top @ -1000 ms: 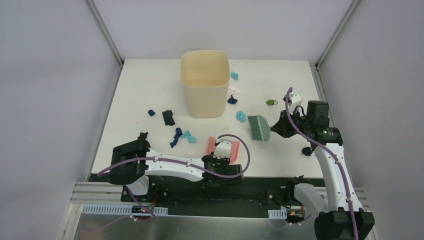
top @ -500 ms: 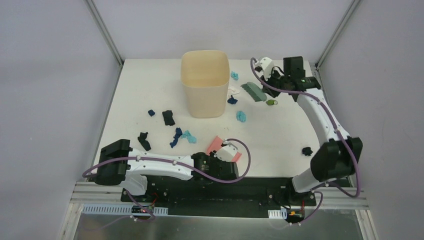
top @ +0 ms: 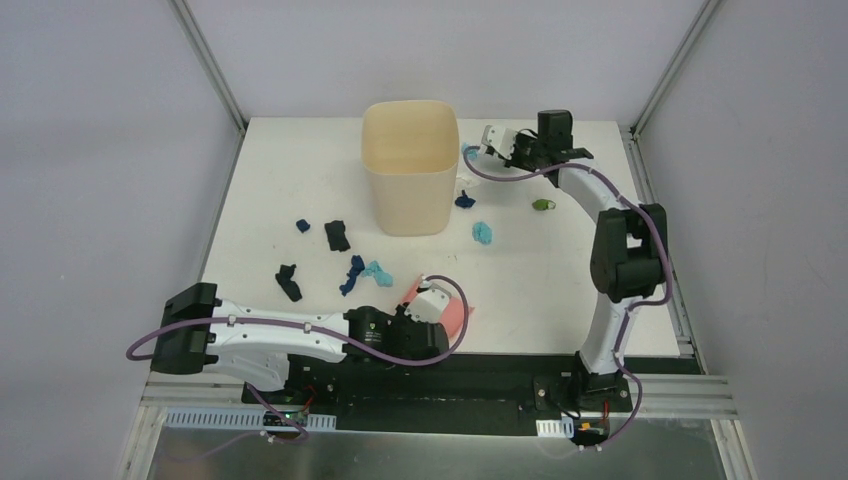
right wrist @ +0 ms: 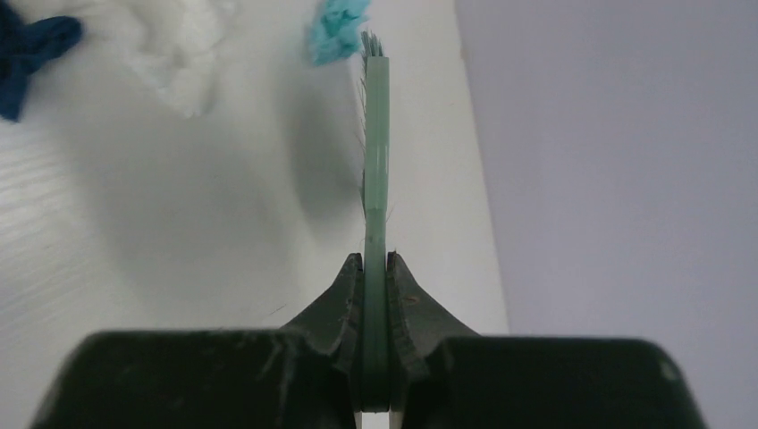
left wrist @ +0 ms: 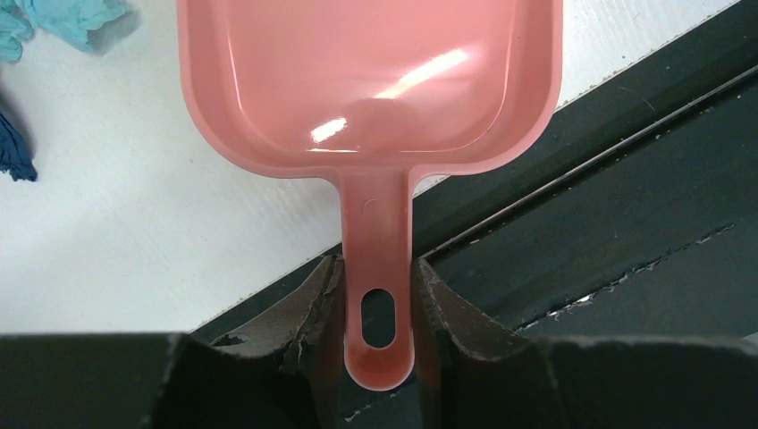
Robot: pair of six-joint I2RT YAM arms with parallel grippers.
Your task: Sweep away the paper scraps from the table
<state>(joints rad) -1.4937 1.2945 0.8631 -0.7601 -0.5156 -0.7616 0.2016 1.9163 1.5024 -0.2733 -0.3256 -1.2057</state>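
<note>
Paper scraps lie over the white table (top: 280, 170): teal (top: 483, 232), dark blue (top: 464, 201), green (top: 542, 205), black (top: 338, 235), black (top: 288, 282), a blue and teal pair (top: 364, 273). My left gripper (top: 430, 318) (left wrist: 377, 299) is shut on the handle of the pink dustpan (top: 457, 317) (left wrist: 366, 80) at the table's front edge. My right gripper (top: 490, 150) (right wrist: 375, 264) is shut on the green hand brush (right wrist: 375, 161), seen edge-on at the far back. A teal scrap (right wrist: 338, 27) lies at its tip, with white (right wrist: 188, 54) and dark blue (right wrist: 31, 49) scraps to the left.
The tall beige bin (top: 410, 165) stands at the back middle, just left of the right gripper. Metal posts rise at the rear corners. The black base rail (left wrist: 626, 223) runs along the front edge under the dustpan's near side. A small blue scrap (top: 302, 226) lies mid-left.
My right arm has swung the brush from the middle right of the table to the far back beside the bin. My left arm has shifted the dustpan a little left along the front edge.
</note>
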